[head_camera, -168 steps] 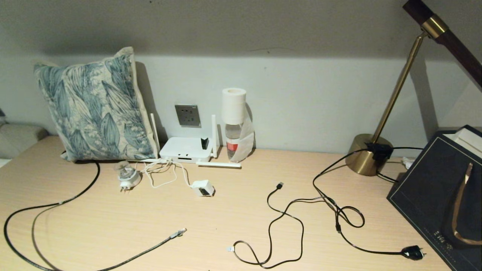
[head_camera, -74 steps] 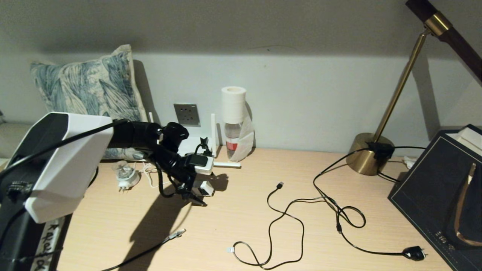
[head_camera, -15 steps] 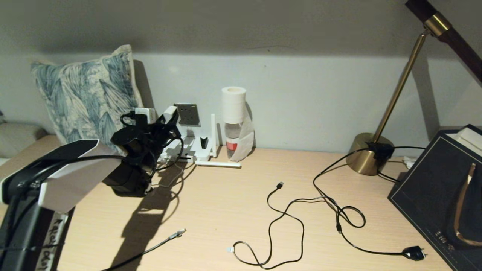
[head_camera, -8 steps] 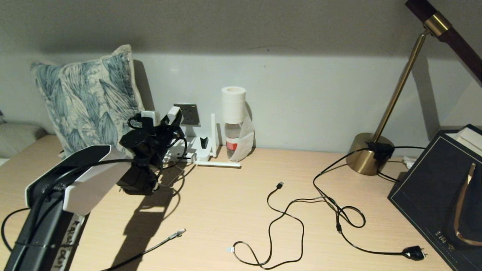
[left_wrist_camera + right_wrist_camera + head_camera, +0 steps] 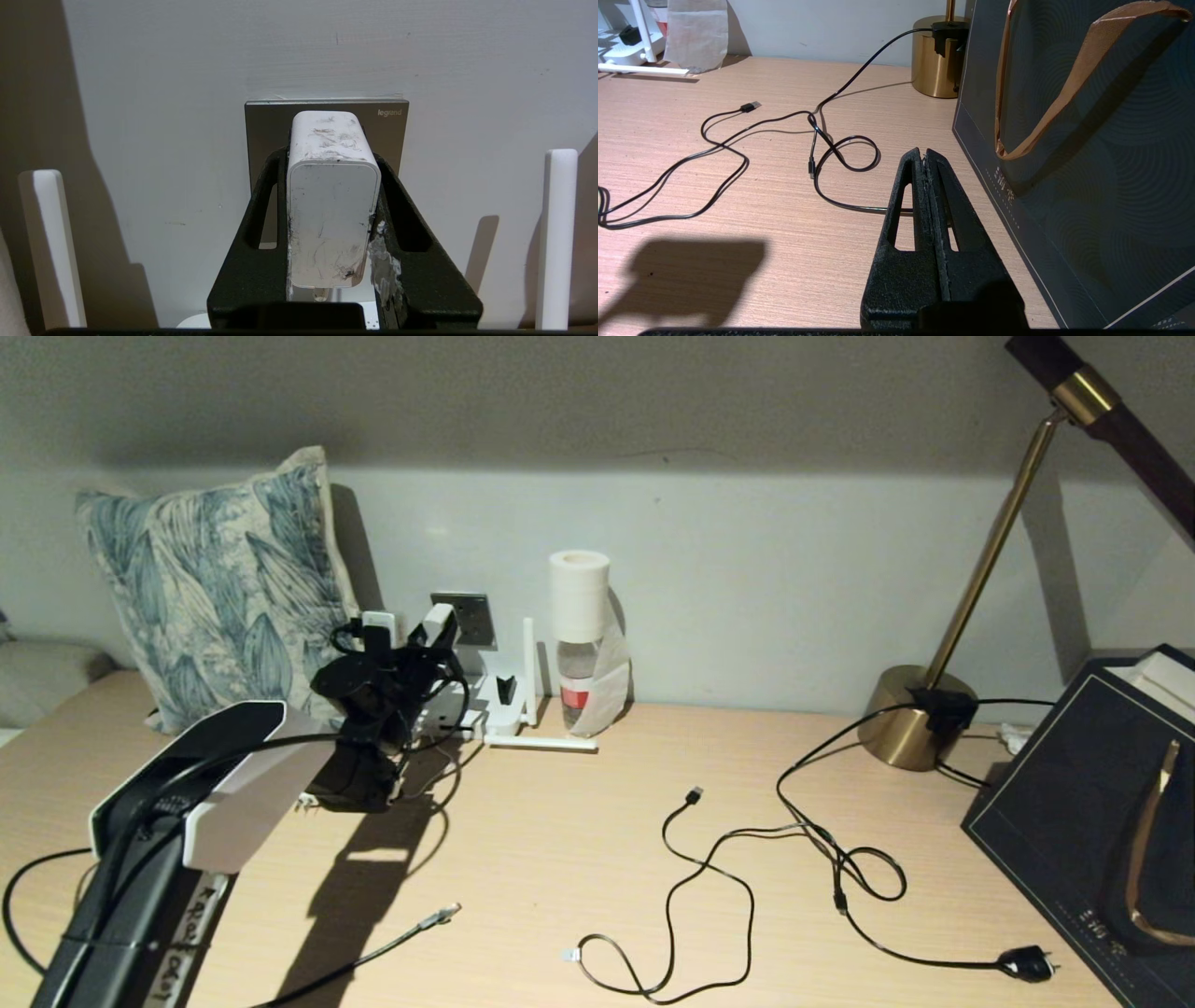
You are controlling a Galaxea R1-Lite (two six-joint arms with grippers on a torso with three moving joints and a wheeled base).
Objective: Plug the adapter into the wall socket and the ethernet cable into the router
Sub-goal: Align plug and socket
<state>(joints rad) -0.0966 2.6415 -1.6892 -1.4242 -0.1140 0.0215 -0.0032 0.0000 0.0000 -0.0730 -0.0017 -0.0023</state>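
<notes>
My left gripper (image 5: 331, 158) is shut on the white adapter (image 5: 332, 210), clamping its two sides and holding it level, pointed at the wall. Straight behind it is the grey wall socket (image 5: 264, 135); its pin holes are hidden by the adapter. In the head view the adapter (image 5: 437, 616) overlaps the left edge of the wall socket (image 5: 474, 616); contact cannot be told. The white router (image 5: 485, 707) sits below on the desk, and its antennas (image 5: 556, 238) stand on either side. The ethernet cable (image 5: 373, 952) lies near the front, with its clear connector (image 5: 441, 916) free. My right gripper (image 5: 924, 154) is shut and empty above the desk.
A leaf-print pillow (image 5: 215, 588) leans on the wall to the left. A bottle capped with a paper roll (image 5: 579, 644) stands right of the router. A thin black USB cable (image 5: 695, 859), a black pronged plug (image 5: 1022, 961), a brass lamp base (image 5: 910, 719) and a dark bag (image 5: 1092, 803) fill the right.
My left arm has pushed farther toward the wall, carrying the adapter right and closer to the socket. Several seconds ago it took the adapter up from the desk. The right arm has stayed still.
</notes>
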